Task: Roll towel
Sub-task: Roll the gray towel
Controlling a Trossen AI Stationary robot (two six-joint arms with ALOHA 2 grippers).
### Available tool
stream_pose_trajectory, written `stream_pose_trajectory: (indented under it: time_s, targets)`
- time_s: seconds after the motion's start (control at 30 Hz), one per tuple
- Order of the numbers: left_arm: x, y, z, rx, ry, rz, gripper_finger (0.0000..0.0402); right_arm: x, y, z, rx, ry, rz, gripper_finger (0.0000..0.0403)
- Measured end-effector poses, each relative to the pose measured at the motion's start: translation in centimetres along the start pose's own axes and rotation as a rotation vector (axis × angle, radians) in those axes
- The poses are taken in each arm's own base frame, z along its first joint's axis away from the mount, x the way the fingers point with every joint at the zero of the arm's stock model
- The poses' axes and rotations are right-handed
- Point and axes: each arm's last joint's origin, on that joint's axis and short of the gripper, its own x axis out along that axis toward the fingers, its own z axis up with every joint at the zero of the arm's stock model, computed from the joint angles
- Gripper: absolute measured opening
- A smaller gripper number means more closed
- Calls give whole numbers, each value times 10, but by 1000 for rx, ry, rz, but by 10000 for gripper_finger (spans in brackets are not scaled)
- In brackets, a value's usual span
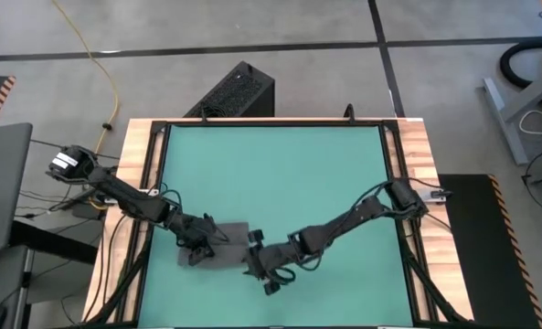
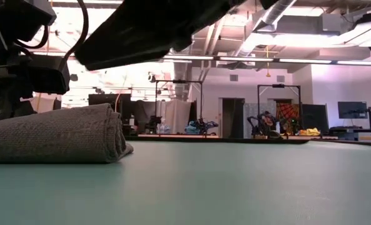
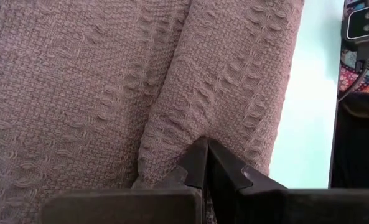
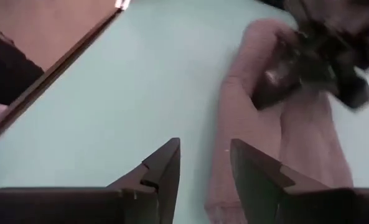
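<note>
Surface: teal tabletop (image 1: pixel 280 174) with a wooden border, standing on a grey floor.
Background: the low view looks level across the mat into a large workshop room with ceiling lights, dark frames and screens.
Floor items: a black perforated box (image 1: pixel 237 91) behind the far edge; a yellow cable (image 1: pixel 106 68) at the far left.
Towel (image 1: pixel 217 245): grey woven cloth lying on the near left-of-centre part of the mat, between the two arms. In the low view its end shows as a rolled-up bundle (image 2: pixel 54 134) resting flat on the mat.
Left gripper (image 1: pixel 200 245): directly over the towel, reaching in from the left edge. In the left wrist view its fingers (image 3: pixel 200 163) are pressed together with the tips against the cloth, at a crease between two rounded folds.
Right gripper (image 1: pixel 260 267): at the towel's right end, just beside it, reaching in from the right edge. In the right wrist view its fingers (image 4: pixel 165 165) stand apart with bare mat between them, holding nothing; the towel lies ahead of them with the left gripper on it.
</note>
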Motion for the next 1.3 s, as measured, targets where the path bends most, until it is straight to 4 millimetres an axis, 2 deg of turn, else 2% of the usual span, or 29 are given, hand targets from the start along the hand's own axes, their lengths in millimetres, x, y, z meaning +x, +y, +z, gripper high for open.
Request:
stream_pose_trajectory:
  time_s: [0.17,0.33,0.43,0.6,0.7,0.83,1.17,1.3]
  targets:
    - [0,0,0,-5,2,-2,0,9,14,-5,-135,-22,-45,192]
    - [0,0,0,-7,7,-7,0,12,8,-11,-130,21,-105,241]
    - [0,0,0,-7,8,-9,0,12,4,-11,-108,20,-108,255]
    - [0,-1,0,-3,9,-22,0,20,5,-17,-87,18,-108,258]
    - [0,-2,1,5,18,-39,0,30,11,-29,-137,49,-100,258]
    - [0,-3,1,28,29,-66,1,38,12,-40,-186,92,-180,258]
    - [-1,-10,2,125,69,-187,29,42,-14,-44,-152,117,-226,252]
    - [-4,-13,3,162,44,-217,32,53,-27,-57,-166,133,-183,236]
